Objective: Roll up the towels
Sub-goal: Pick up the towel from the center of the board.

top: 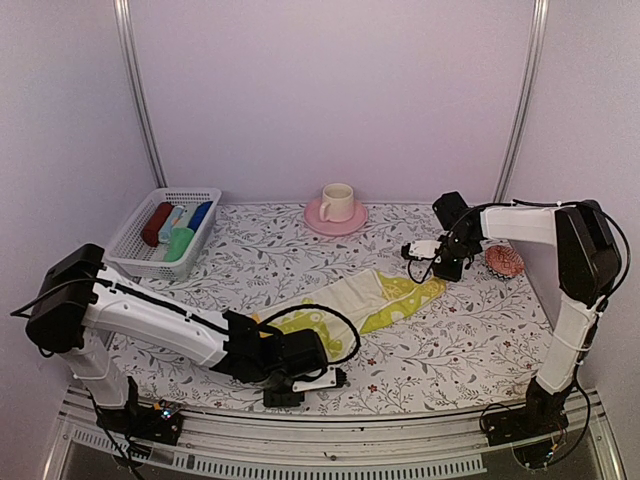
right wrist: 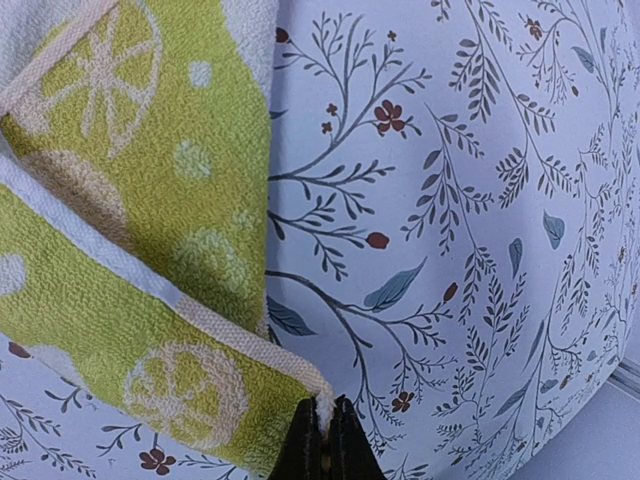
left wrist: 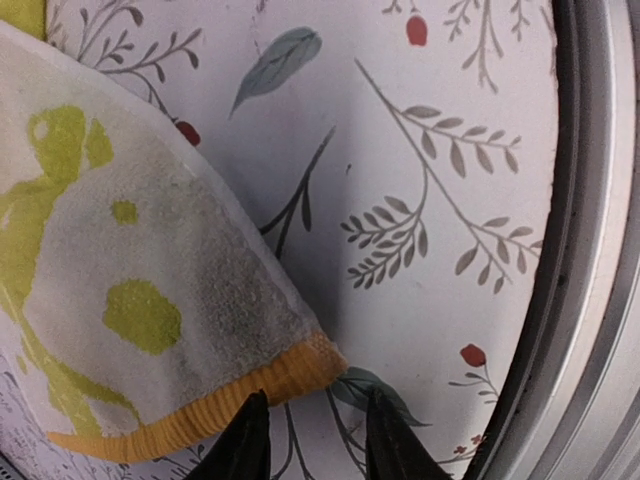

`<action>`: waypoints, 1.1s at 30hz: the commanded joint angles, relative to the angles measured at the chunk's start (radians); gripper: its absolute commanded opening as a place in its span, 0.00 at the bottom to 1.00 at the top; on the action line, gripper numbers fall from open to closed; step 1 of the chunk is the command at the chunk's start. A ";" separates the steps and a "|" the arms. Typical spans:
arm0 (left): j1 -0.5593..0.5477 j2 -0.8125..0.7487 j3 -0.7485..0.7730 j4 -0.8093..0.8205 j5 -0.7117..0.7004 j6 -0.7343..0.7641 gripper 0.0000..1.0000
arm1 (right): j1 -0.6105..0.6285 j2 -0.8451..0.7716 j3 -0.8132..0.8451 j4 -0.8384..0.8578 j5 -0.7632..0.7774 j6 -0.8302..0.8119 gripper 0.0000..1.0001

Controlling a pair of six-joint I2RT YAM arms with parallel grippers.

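The pale yellow towel (top: 370,300) with green printed marks lies stretched diagonally across the middle of the table. My right gripper (top: 442,270) is shut on its far right corner, and the pinched hem shows in the right wrist view (right wrist: 322,412) with the towel (right wrist: 150,200) lifted to the left. My left gripper (top: 305,385) is low at the towel's near left end, by the front edge. Its jaws (left wrist: 312,405) stand open, and the towel's orange-hemmed corner (left wrist: 290,372) lies just ahead of them, not gripped. A plain green cloth (top: 179,243) lies rolled in the basket.
A white basket (top: 127,240) at the back left holds dark red, pale blue and deep blue rolls. A pink saucer with a cream cup (top: 337,205) stands at the back centre. A reddish round object (top: 505,262) sits right of my right gripper. The table's metal rail (left wrist: 590,250) is close to my left gripper.
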 commanded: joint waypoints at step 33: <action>0.014 0.130 0.079 -0.088 -0.032 -0.065 0.00 | -0.006 -0.003 0.020 -0.015 -0.022 0.005 0.02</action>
